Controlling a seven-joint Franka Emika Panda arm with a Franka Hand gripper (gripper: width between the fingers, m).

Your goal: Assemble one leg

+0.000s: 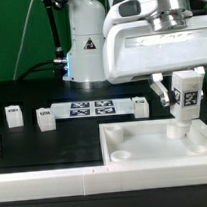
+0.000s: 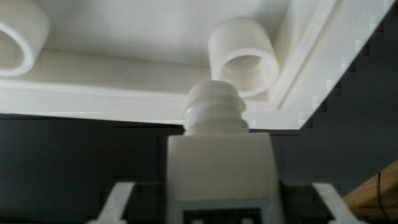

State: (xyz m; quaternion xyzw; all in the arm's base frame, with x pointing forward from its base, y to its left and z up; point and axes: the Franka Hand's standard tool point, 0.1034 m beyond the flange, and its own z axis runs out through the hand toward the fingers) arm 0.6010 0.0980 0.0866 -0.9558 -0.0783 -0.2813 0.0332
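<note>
1. Four legs show in the exterior view. One leg point(image 1: 186, 104) is held upright in the pincer point(image 1: 177, 91). Its lower end is over the near corner of the panel point(image 1: 155, 153), on the exterior view's right.
2. Three spare legs stand on the black counter point(image 1: 64, 144). Two point(image 1: 14, 118) point(image 1: 44, 118) are to the exterior view's left of the marker board point(image 1: 90, 107), and one point(image 1: 140, 108) is just to its right.
3. One pincer is in view, clenched on the held leg, whose tag faces the exterior camera.
4. One panel lies on the counter, well apart from the two left spares.
5. Only the wrist view shows the held leg's point(image 2: 222, 150) stepped tip, which points at one round socket point(image 2: 240, 55). A second socket point(image 2: 22, 45) lies off to one side. Whether the tip touches the panel point(image 2: 107, 95) I cannot tell.
6. Only the exterior view shows the spares and the marker board.
</note>
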